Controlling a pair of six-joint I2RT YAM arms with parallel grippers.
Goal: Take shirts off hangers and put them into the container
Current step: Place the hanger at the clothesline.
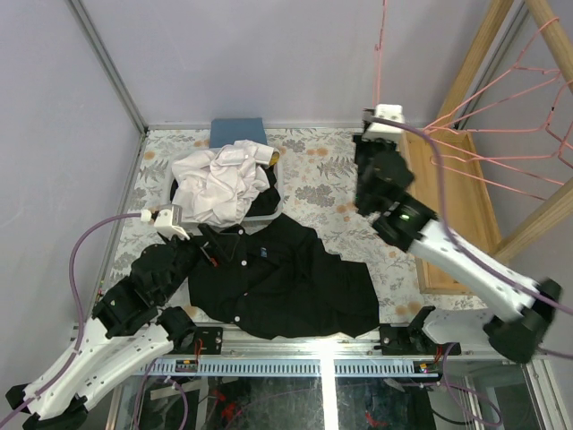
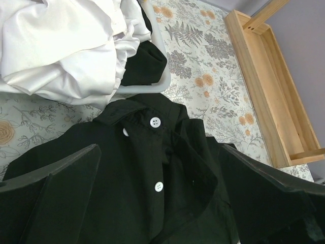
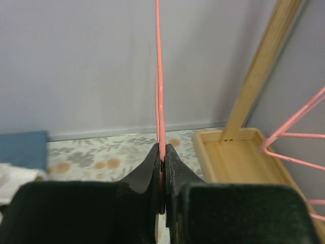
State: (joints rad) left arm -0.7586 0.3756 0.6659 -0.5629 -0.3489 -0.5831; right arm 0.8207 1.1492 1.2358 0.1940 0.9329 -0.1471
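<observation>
Two arms are at two different jobs, looking down from above. The left gripper point(image 1: 208, 246) hangs spread wide over the collar of the black shirt point(image 1: 286, 287). That shirt lies flat on the table point(image 1: 340, 179) with no hanger showing in it. Its collar points toward the container point(image 1: 174, 192) and its hem runs off to the near right. The container sits just beyond the collar, heaped with a white shirt point(image 1: 219, 184). The left arm is plainly the nearer one, so I'd judge the coming move to be a pinch at the collar and a short carry onward. The right gripper point(image 1: 372, 115) is up high at the far right on a pink hanger point(image 1: 380, 54), left of the wooden tray point(image 1: 448, 206). More hangers point(image 1: 510, 98) hang on the rack point(image 1: 524, 228).

From the left wrist, both fingers point(image 2: 56, 178) stand well apart with the collar and buttons between them. The container's rim point(image 2: 152, 90) lies just past the collar, with the white shirt piled inside and a black garment point(image 2: 147, 63) tucked beside it.

From the right wrist, the jaws are pressed together, pinching the hanger's wire, which rises straight up.
</observation>
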